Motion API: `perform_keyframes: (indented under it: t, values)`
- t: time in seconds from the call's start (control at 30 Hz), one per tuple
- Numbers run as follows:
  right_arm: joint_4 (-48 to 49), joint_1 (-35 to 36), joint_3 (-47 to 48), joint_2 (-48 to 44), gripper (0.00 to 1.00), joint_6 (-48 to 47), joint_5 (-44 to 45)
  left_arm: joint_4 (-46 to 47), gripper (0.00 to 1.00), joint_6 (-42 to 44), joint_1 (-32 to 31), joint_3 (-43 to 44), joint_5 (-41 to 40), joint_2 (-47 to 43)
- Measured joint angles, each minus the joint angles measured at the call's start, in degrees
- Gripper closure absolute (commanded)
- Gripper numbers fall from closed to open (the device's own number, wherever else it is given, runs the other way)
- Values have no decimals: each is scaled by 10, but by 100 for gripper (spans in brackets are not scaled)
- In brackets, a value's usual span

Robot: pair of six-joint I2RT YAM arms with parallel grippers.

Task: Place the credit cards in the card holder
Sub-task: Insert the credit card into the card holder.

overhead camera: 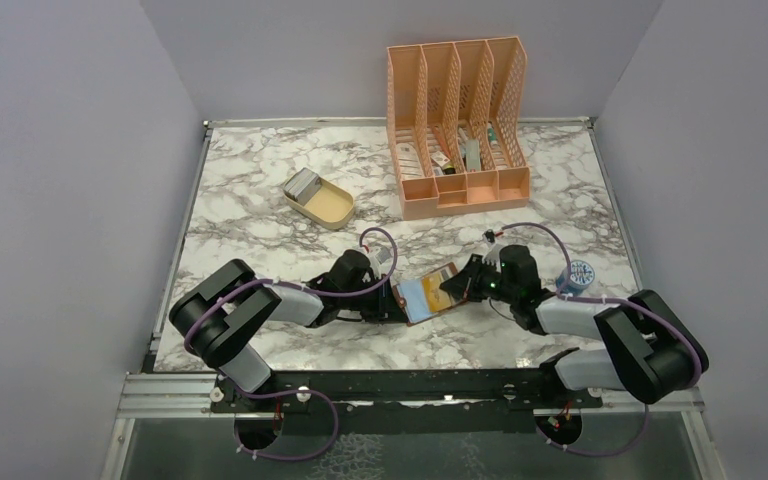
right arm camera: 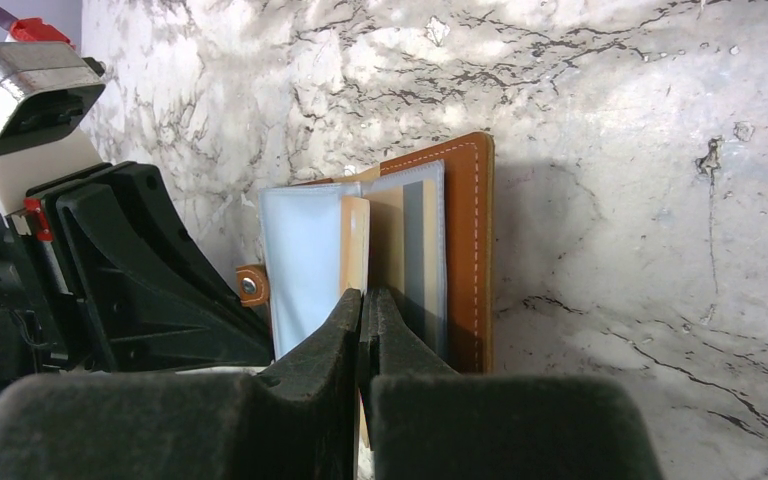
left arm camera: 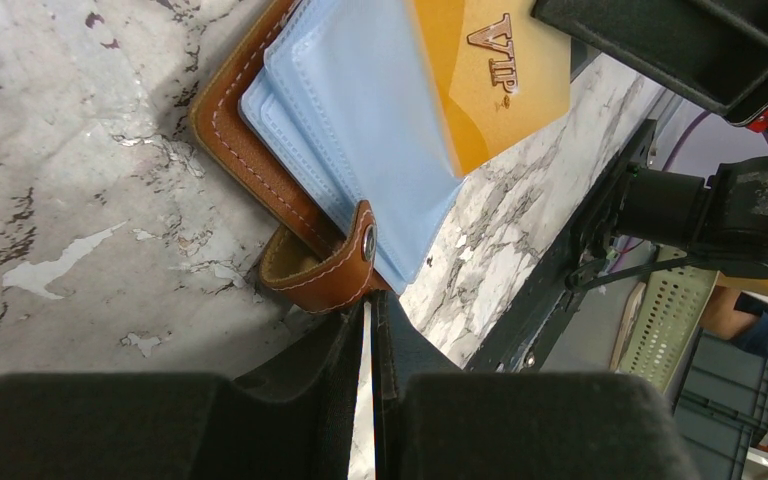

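Note:
The card holder (overhead camera: 410,305) is a brown leather wallet lying open on the marble between my grippers, its pale blue pockets (left arm camera: 350,130) facing up. My right gripper (overhead camera: 457,285) is shut on a gold "VIP" credit card (left arm camera: 495,90). In the right wrist view this card (right arm camera: 354,245) stands edge-on at the fingertips (right arm camera: 363,298), over the wallet's (right arm camera: 465,250) inner pockets. A pale card with a dark stripe (right arm camera: 413,250) sits in the right pocket. My left gripper (overhead camera: 392,295) is pinched at the wallet's near edge by the snap tab (left arm camera: 325,275), jaws (left arm camera: 370,305) almost closed.
A tall peach four-slot organiser (overhead camera: 457,125) stands at the back right. A small beige oval tray (overhead camera: 320,198) lies at the back left. A small blue-and-white round object (overhead camera: 580,275) sits beside the right arm. The table's front rail (overhead camera: 410,385) runs in front of the wallet.

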Motion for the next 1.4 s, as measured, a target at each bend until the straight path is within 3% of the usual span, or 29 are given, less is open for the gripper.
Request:
perform_keyframes:
  t: [0.53,0.93,1.4]
  values:
    - [9,1,0,14,99,9,-3,0,87,0,0,0,0,0]
    - [-117,1,61,24,72,-54,-14,0,88,-1,-2,1,-3,0]
    - [-261,4,132,14,60,-108,6,-2,87,-2,-3,3,-7,0]
